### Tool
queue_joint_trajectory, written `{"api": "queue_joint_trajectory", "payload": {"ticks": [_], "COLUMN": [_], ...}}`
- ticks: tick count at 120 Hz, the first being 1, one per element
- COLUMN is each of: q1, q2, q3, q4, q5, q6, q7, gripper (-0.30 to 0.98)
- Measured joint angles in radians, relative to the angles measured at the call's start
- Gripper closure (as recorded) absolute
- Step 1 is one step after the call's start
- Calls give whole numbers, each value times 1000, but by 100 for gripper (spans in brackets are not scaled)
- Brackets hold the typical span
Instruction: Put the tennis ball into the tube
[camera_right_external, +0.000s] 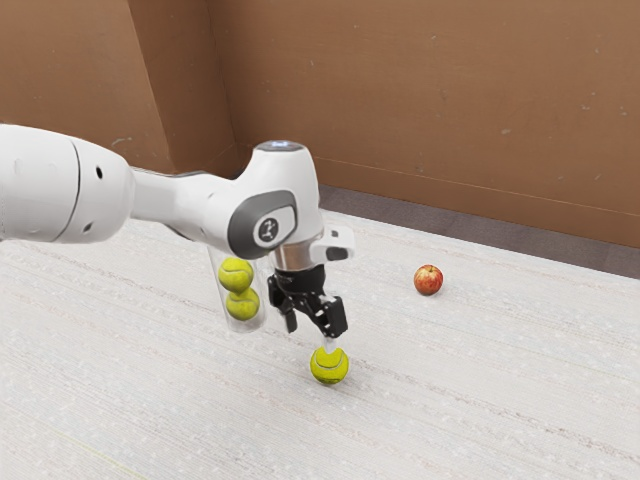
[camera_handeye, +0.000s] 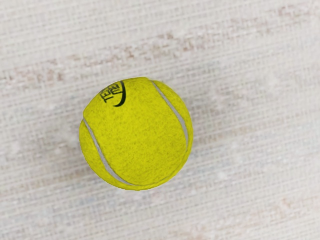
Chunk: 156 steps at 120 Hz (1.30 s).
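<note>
1. Exterior view: hand (camera_right_external: 311, 335) is above the table (camera_right_external: 490, 390), fingers apart, nothing between them. Loose tennis ball (camera_right_external: 329, 366) sits on the table below the fingertips, a touch to the exterior view's right of the hand's middle. No long axis to match, so hand rotation looks uncritical for the grasp. I'd call this the approach: small centering shift, then straight down, then close. Off-center, one finger could land on the ball and roll it.
2. Same view, place target: clear tube (camera_right_external: 245, 326) is on the exterior view's left of the hand, two balls visible inside, (camera_right_external: 236, 274) being the upper ball. Its upper end is behind the arm (camera_right_external: 185, 205), so can't confirm the mouth or the room left. Apple (camera_right_external: 428, 280) is well apart, not in play.
3. Wrist view: loose ball is under the hand, whole outline visible, partial black print (camera_handeye: 110, 93) at its edge. Its underside is hidden, and height above it is hard to judge from here.
</note>
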Motion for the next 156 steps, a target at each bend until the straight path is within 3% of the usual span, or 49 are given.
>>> {"api": "queue_joint_trajectory", "payload": {"ticks": [20, 98, 116, 136, 156], "q1": [0, 10, 10, 10, 10], "q2": [53, 221, 222, 204, 97], "q3": [-13, -14, -13, -12, -12], "q4": [-6, 36, 36, 35, 25], "q5": [-37, -38, -42, -33, -21], "q6": [53, 196, 206, 207, 168], "q7": [-1, -1, -2, -10, -22], "gripper": [0, 0, 25, 36, 43]}}
